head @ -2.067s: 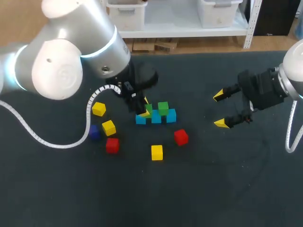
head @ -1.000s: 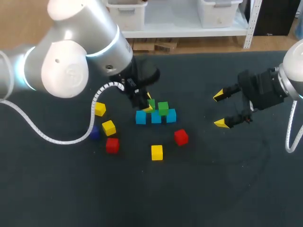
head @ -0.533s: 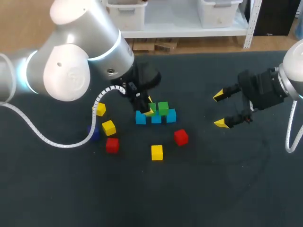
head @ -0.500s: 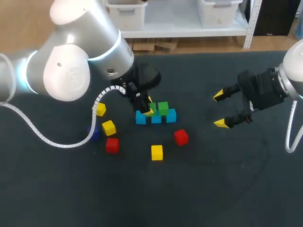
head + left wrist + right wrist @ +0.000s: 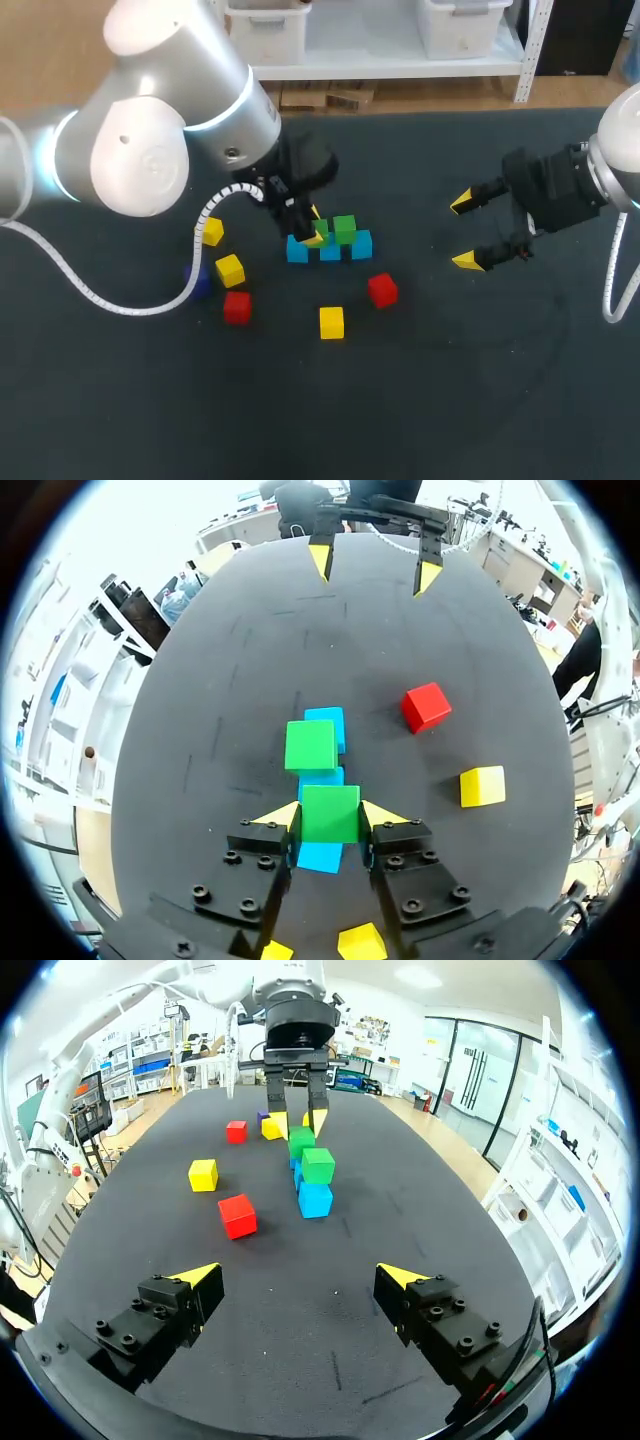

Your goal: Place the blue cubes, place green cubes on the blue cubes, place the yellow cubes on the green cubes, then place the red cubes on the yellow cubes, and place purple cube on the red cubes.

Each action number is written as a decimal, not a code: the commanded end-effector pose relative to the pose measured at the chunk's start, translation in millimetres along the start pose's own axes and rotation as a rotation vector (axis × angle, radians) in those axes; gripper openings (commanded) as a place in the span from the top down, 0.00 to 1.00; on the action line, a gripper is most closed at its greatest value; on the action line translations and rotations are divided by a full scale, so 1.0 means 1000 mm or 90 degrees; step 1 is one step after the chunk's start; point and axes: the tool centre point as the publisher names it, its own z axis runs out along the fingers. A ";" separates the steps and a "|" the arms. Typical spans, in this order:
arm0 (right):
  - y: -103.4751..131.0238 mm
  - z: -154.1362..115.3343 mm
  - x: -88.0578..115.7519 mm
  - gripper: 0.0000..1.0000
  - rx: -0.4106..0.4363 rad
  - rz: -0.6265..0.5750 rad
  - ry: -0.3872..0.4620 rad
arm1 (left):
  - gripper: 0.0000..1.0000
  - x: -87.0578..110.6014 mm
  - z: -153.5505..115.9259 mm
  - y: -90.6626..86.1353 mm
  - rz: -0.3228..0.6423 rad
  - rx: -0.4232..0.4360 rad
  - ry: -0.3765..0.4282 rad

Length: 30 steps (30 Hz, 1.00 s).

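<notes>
Three blue cubes [image 5: 329, 250] lie in a row mid-table. One green cube [image 5: 345, 228] sits on top of them toward the right. My left gripper [image 5: 316, 229] is shut on a second green cube [image 5: 330, 813], held just over the row's blue cubes [image 5: 320, 857]; whether it touches them I cannot tell. My right gripper [image 5: 468, 231] hangs open and empty well to the right, fingers wide apart [image 5: 295, 1282]. Loose cubes: yellow [image 5: 331, 322], yellow [image 5: 230, 270], yellow [image 5: 209, 231], red [image 5: 382, 290], red [image 5: 237, 307], and a dark purple one [image 5: 197, 281].
The loose cubes lie left of and in front of the blue row. My left arm's white cable [image 5: 120, 303] loops over the table at the left. The dark mat [image 5: 420, 400] covers the whole table.
My left gripper has come down slightly and to the right with the green cube, closer to the blue row. The right arm has not moved.
</notes>
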 end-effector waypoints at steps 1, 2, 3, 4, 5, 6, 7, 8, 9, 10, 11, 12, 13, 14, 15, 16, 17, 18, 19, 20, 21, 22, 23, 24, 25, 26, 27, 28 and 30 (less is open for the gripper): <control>0.000 0.000 0.001 0.00 0.001 -0.001 -0.002 | 1.00 0.001 0.000 0.002 0.001 0.001 -0.003; 0.000 0.000 0.001 0.00 0.001 -0.001 -0.002 | 1.00 0.001 0.000 0.002 0.000 0.001 -0.003; 0.000 0.000 0.001 0.00 0.001 -0.001 -0.002 | 1.00 0.001 0.000 0.002 0.000 0.001 -0.003; 0.000 0.000 0.001 0.00 0.001 -0.001 -0.002 | 1.00 0.001 0.000 0.002 0.000 0.001 -0.003; 0.000 0.000 0.001 0.00 0.001 -0.001 -0.002 | 1.00 0.002 0.000 0.003 0.000 0.001 -0.004; 0.000 0.000 0.001 0.00 0.001 -0.001 -0.002 | 1.00 0.002 0.000 0.003 0.000 0.001 -0.004; 0.000 0.000 0.001 0.00 0.001 -0.001 -0.002 | 1.00 0.002 0.000 0.003 0.000 0.001 -0.004; 0.000 0.000 0.001 0.00 0.001 -0.001 -0.002 | 1.00 0.002 0.000 0.003 0.000 0.001 -0.004; 0.000 0.000 0.001 0.00 0.001 -0.001 -0.002 | 1.00 0.002 0.000 0.003 0.000 0.001 -0.004; 0.000 0.000 0.001 0.00 0.001 -0.001 -0.002 | 1.00 0.002 0.000 0.004 0.000 0.001 -0.004; 0.000 0.000 0.001 0.00 0.001 -0.001 -0.002 | 1.00 0.003 0.000 0.004 0.000 0.002 -0.003; 0.000 0.000 0.001 0.00 0.001 -0.001 -0.002 | 1.00 0.003 0.000 0.004 0.000 0.002 -0.003; 0.000 0.000 0.001 0.00 0.001 -0.001 -0.002 | 1.00 0.003 0.000 0.004 0.000 0.002 -0.004; 0.000 0.000 0.001 0.00 0.001 -0.001 -0.002 | 1.00 0.003 0.000 0.004 0.000 0.002 -0.004; 0.000 0.000 0.001 0.00 0.001 -0.001 -0.002 | 1.00 0.003 0.000 0.004 0.000 0.002 -0.004; 0.000 0.000 0.001 0.00 0.001 -0.001 -0.002 | 1.00 0.003 0.001 0.004 0.000 0.002 -0.004; 0.000 0.000 0.001 0.00 0.001 -0.001 -0.002 | 1.00 0.003 0.001 0.005 0.000 0.002 -0.004; 0.000 0.000 0.001 0.00 0.001 -0.001 -0.002 | 1.00 0.003 0.001 0.005 0.000 0.002 -0.004; 0.000 0.000 0.001 0.00 0.001 -0.001 -0.002 | 1.00 0.003 0.001 0.005 0.000 0.002 -0.005; 0.000 0.000 0.001 0.00 0.001 -0.001 -0.002 | 1.00 0.003 0.001 0.005 0.000 0.002 -0.005; 0.000 0.000 0.001 0.00 0.001 -0.001 -0.002 | 1.00 0.003 0.001 0.005 0.000 0.003 -0.005; 0.000 0.000 0.001 0.00 0.001 -0.001 -0.002 | 1.00 0.003 0.001 0.005 0.000 0.003 -0.005; 0.000 0.000 0.001 0.00 0.001 -0.001 -0.002 | 1.00 0.003 0.001 0.005 0.001 0.004 -0.005; 0.000 0.000 0.001 0.00 0.001 -0.001 -0.002 | 1.00 0.003 0.001 0.005 0.002 0.004 -0.005; 0.000 0.000 0.001 0.00 0.001 -0.001 -0.002 | 1.00 0.003 0.001 0.005 0.002 0.004 -0.005; 0.000 0.000 0.001 0.00 0.001 -0.001 -0.002 | 1.00 0.003 0.001 0.005 0.002 0.005 -0.005; 0.000 0.000 0.001 0.00 0.001 -0.001 -0.002 | 1.00 0.003 0.002 0.006 0.002 0.005 -0.004; 0.000 0.000 0.001 0.00 0.001 -0.001 -0.002 | 1.00 0.003 0.002 0.006 0.002 0.005 -0.004; 0.000 0.000 0.001 0.00 0.001 -0.001 -0.002 | 1.00 0.002 0.002 0.006 0.003 0.005 -0.004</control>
